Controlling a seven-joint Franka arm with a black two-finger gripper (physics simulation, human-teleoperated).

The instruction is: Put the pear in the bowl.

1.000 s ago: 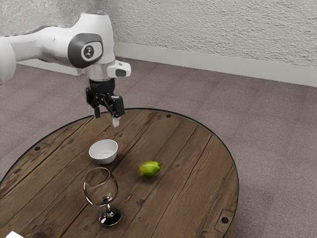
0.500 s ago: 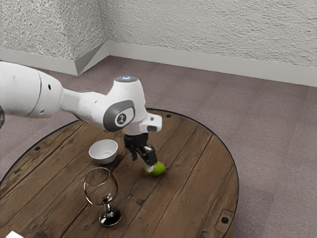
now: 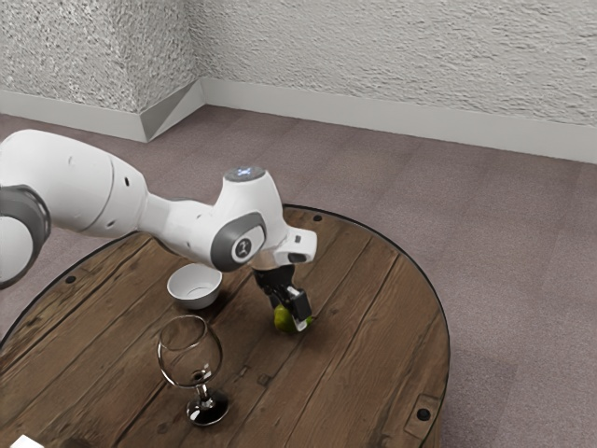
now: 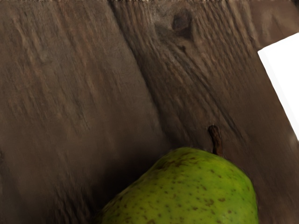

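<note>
The pear [image 4: 191, 193] sits right under the claw [image 3: 290, 316]; whether spread or pinching, I cannot tell

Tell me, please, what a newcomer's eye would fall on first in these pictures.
Probably the big white arm, coming in from the exterior view's left and bringing its black tool down at the bright green pear on the round wooden table. Next would come the clear stemmed glass, standing nearer the exterior camera than the small white bowl.
</note>
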